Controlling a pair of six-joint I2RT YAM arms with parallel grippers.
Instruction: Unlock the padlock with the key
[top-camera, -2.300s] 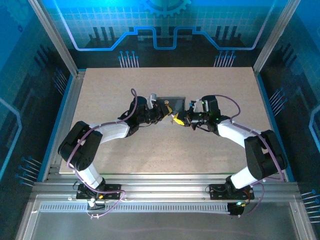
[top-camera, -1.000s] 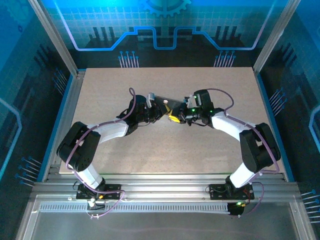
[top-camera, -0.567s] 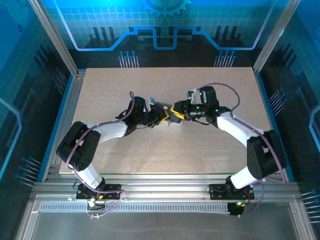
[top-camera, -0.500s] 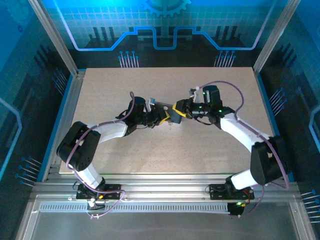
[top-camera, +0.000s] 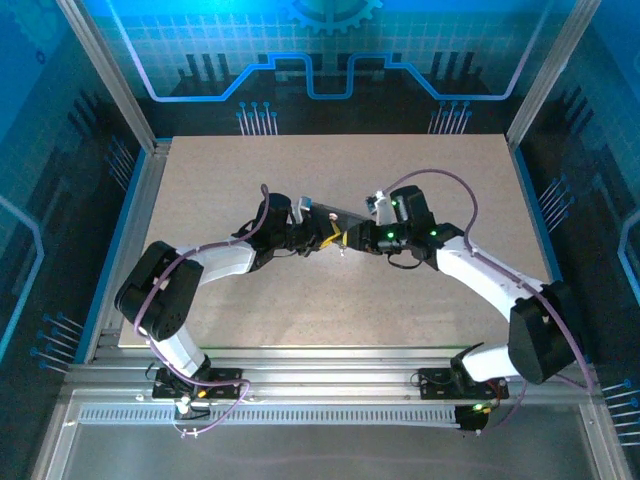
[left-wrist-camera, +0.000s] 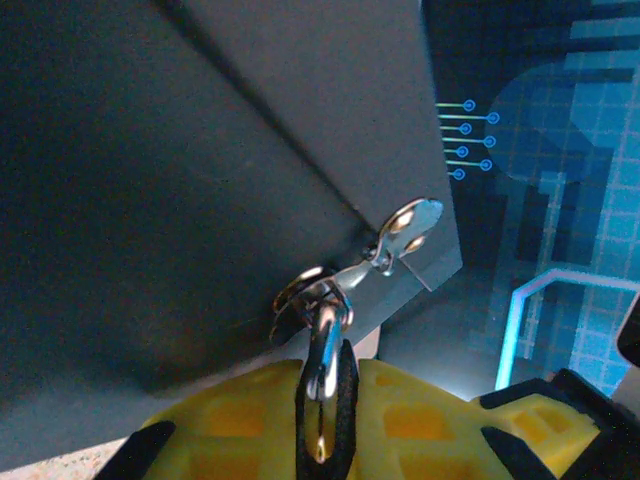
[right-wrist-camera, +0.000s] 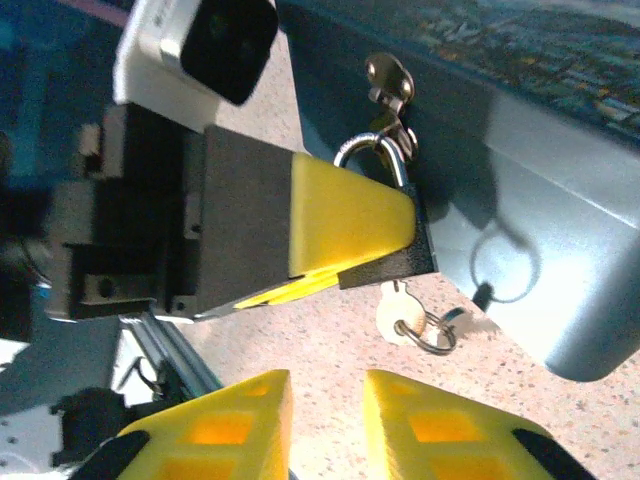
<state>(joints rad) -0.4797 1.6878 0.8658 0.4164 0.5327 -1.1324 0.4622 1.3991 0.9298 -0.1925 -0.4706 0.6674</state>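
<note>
Beige speckled board forms the table (top-camera: 250, 320), near whose middle the dark blue patterned tin (right-wrist-camera: 560, 250) is set, between the two wrists. The left gripper (right-wrist-camera: 352, 268) is clamped on the padlock (right-wrist-camera: 405, 262), whose black body is pinched between the yellow fingers just beside the tin's pale wall. The silvery shackle (right-wrist-camera: 372, 148) is threaded through the tin's metal hasp (right-wrist-camera: 388, 75). The right gripper (right-wrist-camera: 325, 392) is held near the padlock, on the key's side, with its yellow fingers spread apart and nothing between them. The key (right-wrist-camera: 393, 315) is found at the underside of the padlock body, its pale round head touching the black edge. Whether its blade is seated in the lock cannot be told. A thin wire ring (right-wrist-camera: 432, 335) is hung through the key's head.
</note>
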